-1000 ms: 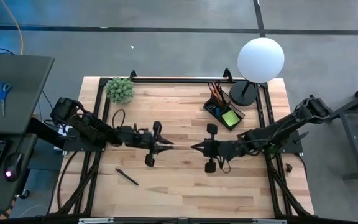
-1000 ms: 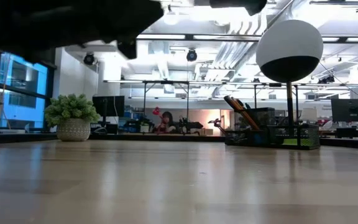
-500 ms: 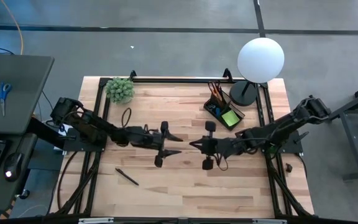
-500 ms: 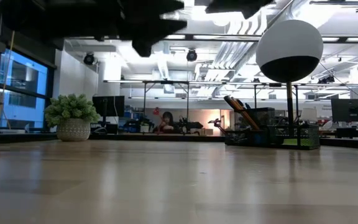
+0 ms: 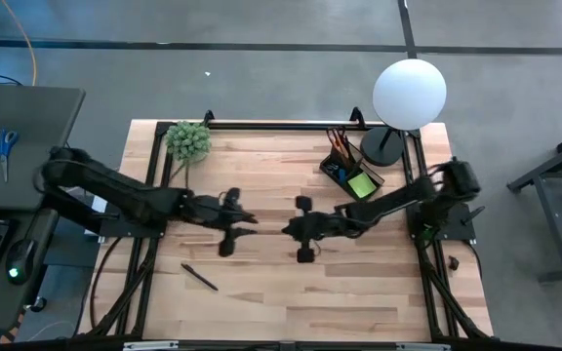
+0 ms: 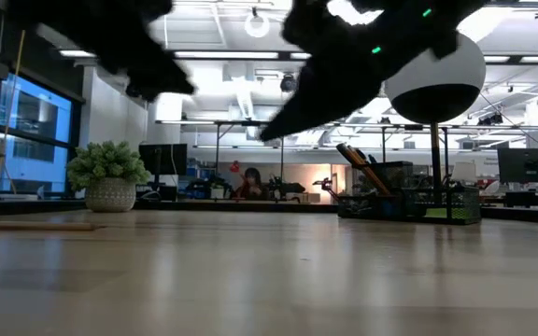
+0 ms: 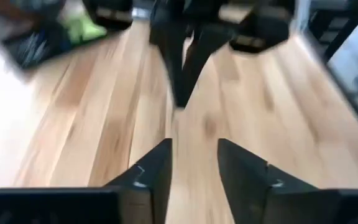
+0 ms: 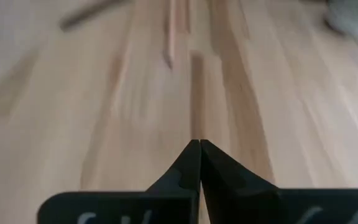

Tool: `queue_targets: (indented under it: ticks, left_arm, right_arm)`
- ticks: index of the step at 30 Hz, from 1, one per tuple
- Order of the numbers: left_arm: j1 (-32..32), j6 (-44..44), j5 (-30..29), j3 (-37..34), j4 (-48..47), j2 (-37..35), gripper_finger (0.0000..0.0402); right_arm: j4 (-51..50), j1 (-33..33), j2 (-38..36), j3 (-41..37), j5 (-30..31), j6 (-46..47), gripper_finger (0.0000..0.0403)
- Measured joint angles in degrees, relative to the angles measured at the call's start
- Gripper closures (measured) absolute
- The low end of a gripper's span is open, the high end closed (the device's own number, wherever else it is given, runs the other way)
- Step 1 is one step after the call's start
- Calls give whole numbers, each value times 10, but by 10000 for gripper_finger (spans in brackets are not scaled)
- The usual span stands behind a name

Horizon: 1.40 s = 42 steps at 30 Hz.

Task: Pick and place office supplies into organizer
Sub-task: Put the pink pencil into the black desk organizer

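A: Left gripper (image 5: 250,218), mid-counter: fingers (image 7: 151,176) parted with a narrow gap, nothing between them. Right gripper (image 5: 286,230) faces it from 3 o'clock, jaws pressed together, empty.

B: Supplies?

A: One black pen (image 5: 200,277) lies loose on the counter (image 5: 261,302), toward 7 o'clock of the left gripper, well apart from it. The organizer (image 5: 351,168) stands at 1 o'clock near the lamp (image 5: 408,93), already holding pencils and the lime-green sticky-note pad (image 5: 362,185).

B: Step in hand?

A: Judged: between picks; neither arm carries anything. The next move calls for the right gripper to swing toward the pen, open, align across its shaft and descend.
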Motion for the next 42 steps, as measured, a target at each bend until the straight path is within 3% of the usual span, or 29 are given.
queue_targets:
  ticks: [3, 6, 12, 16, 19, 24, 28, 31, 35, 42]
  left_arm:
    - [-40, -50, -62, 0, -132, -59, 314]
    - [-96, -110, -129, -3, -201, -95, 339]
    - [-204, -179, -229, -43, -200, -130, 379]
    - [-246, -206, -278, -53, -197, -132, 397]
    - [-268, -209, -292, -52, -195, -132, 400]
    - [-296, -210, -326, -51, -198, -154, 400]
    - [-312, -209, -344, -51, -201, -186, 399]
    - [-315, -208, -356, -51, -210, -200, 400]
    - [-313, -202, -359, -51, -210, -203, 400]
    - [-313, -198, -362, -51, -213, -202, 401]
  right_arm:
    - [135, -22, 49, 5, -56, -19, 402]
    - [205, -42, 96, 37, -112, -21, 402]
    - [209, -55, 215, 163, -188, -30, 402]
    - [192, -54, 292, 250, -202, -42, 399]
    - [180, -56, 342, 307, -209, -44, 374]
    - [156, -64, 389, 370, -200, -54, 297]
    - [139, -71, 404, 385, -192, -57, 247]
    - [139, -75, 413, 385, -185, -54, 231]
    - [150, -74, 430, 385, -179, -51, 243]
    - [157, -73, 441, 387, -194, -62, 309]
